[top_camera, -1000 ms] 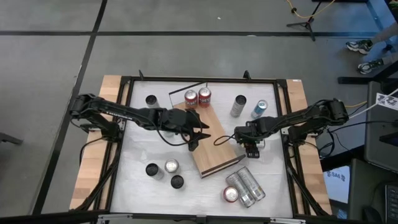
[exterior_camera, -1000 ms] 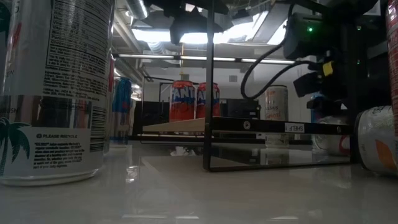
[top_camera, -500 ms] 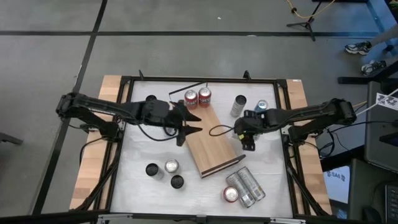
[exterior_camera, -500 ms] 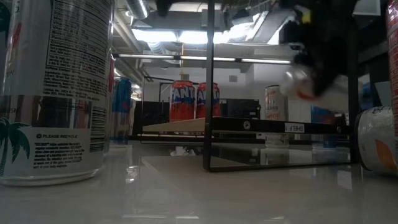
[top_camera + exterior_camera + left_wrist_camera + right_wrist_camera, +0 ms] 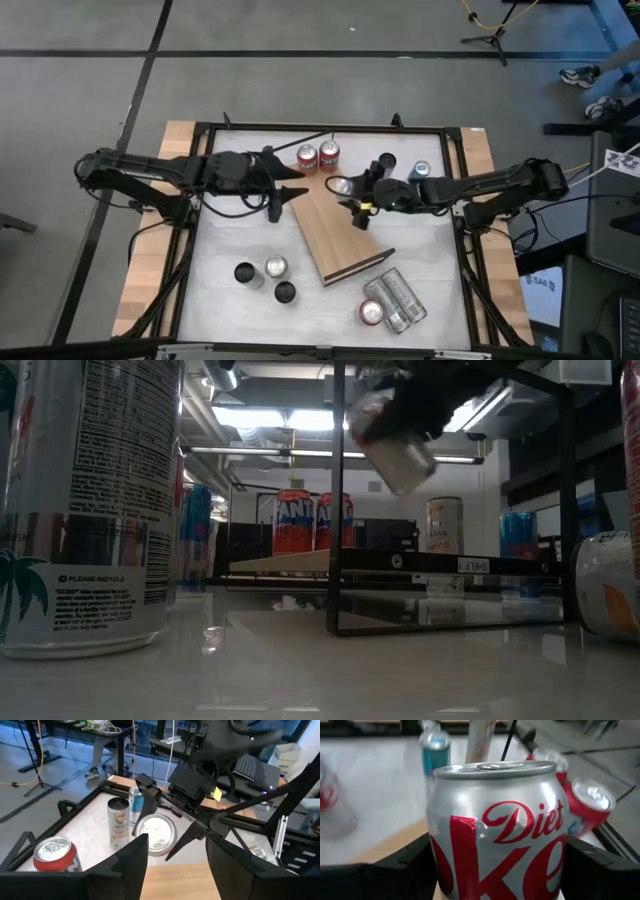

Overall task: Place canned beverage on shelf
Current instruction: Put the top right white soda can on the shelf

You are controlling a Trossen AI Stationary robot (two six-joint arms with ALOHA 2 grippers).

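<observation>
Right, from the high view I have the right gripper (image 5: 350, 196) over the far part of the shelf (image 5: 340, 230), carrying a silver can (image 5: 341, 187) that sits just beside the two red cans (image 5: 318, 156) already standing at the shelf's far end. The left gripper (image 5: 288, 196) hangs near the shelf's left edge with its fingers spread and nothing between them. Spare cans wait on the table (image 5: 225, 230): three at the near left (image 5: 266, 275), two lying down at the near right (image 5: 392, 300).

In the low view the silver can (image 5: 390, 435) is tilted and well above the shelf board (image 5: 390, 561), so it is not set down; the two red cans (image 5: 313, 520) stand upright on the board behind it.

The left wrist view looks across at the other arm, with the can's lid (image 5: 156, 834) facing me and the right gripper's fingers (image 5: 145, 787) to either side of it.

The right wrist view is filled by the Diet Coke can (image 5: 497, 827), pinched between that gripper's dark fingers (image 5: 412, 862).

My reading: two cans are shelved and this one is mid-carry (roughly halfway through its own trip). Lowering it upright beside the red pair and letting go is still to do.
</observation>
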